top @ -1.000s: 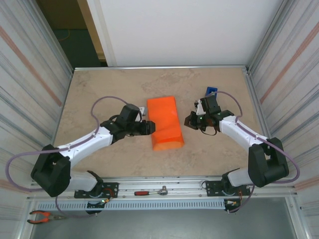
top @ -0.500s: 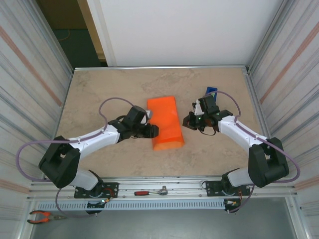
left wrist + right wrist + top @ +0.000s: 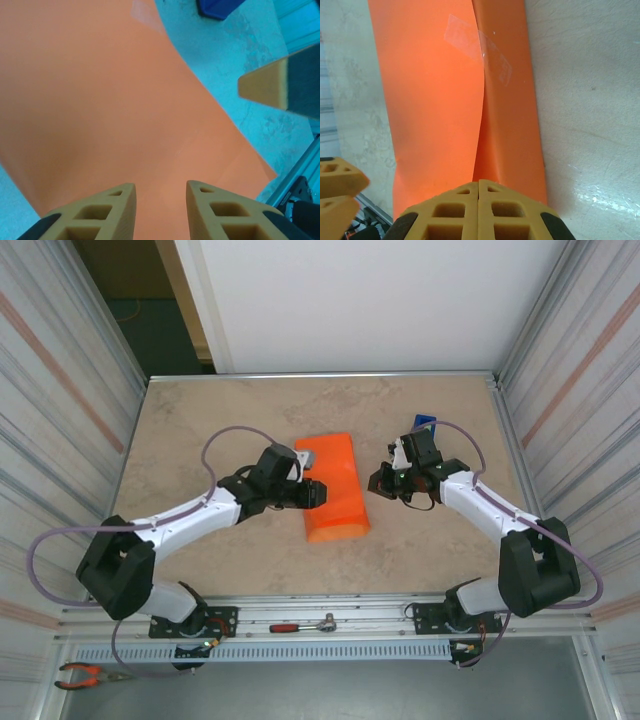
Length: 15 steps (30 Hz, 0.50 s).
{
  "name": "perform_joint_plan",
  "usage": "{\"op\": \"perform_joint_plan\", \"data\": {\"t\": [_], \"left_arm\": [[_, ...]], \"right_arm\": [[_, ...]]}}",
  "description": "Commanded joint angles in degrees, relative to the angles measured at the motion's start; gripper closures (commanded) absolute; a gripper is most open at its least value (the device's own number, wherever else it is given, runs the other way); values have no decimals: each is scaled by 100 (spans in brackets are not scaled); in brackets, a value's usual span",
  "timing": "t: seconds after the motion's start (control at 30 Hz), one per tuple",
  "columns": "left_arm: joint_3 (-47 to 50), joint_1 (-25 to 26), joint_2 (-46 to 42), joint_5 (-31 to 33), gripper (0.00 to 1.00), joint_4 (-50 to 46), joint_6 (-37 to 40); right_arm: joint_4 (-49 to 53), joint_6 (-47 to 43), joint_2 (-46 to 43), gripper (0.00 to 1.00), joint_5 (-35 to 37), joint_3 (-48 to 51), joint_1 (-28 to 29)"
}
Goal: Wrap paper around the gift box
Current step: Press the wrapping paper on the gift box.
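On my overhead feed I count one paper [image 3: 333, 487] bundle, bright orange, folded into a long shape lying mid-table [image 3: 200, 420] with its long axis running near to far. One strip of clear tape [image 3: 478, 48] crosses the seam where one orange flap laps the other. I have two arms in play. The left gripper [image 3: 315, 492] is over the left edge of the paper; on its wrist camera the two fingers stand a narrow gap apart with only orange sheet behind them, so I read it as released and gripping nothing. The right gripper [image 3: 379, 483] sits just right of the bundle, clenched, its two fingertips pressed flat together and empty. One blue tape dispenser [image 3: 424, 423] stands far right, behind the right arm. On the near rail lies one ratchet wrench [image 3: 306, 625], and off the rail at the near-left corner one pair of red-handled pliers [image 3: 86, 674].
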<state>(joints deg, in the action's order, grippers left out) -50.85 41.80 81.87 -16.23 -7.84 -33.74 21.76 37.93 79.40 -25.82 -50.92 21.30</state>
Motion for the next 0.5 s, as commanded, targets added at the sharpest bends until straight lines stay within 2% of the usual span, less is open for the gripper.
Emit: {"op": "perform_joint_plan", "data": {"t": [0.0,0.2,0.37,0.43,0.47], "left_arm": [[404,98,82,-139,68,480,-245],[734,161,173,-78,68,719,-371],[306,77,7,-27,65,399,-158],[31,-54,-119,-3,62,207,-57],[-58,-155,-150,-18,61,146,-29]], "right_arm": [[131,-58,-186,94,-108,-59,-50],[129,-58,-161,94,-154,-66,-67],[178,-80,-155,93,-179,-225,-147],[231,-118,-80,88,-197,-388,-221],[241,-135,-24,82,-222,-473,-263]]}}
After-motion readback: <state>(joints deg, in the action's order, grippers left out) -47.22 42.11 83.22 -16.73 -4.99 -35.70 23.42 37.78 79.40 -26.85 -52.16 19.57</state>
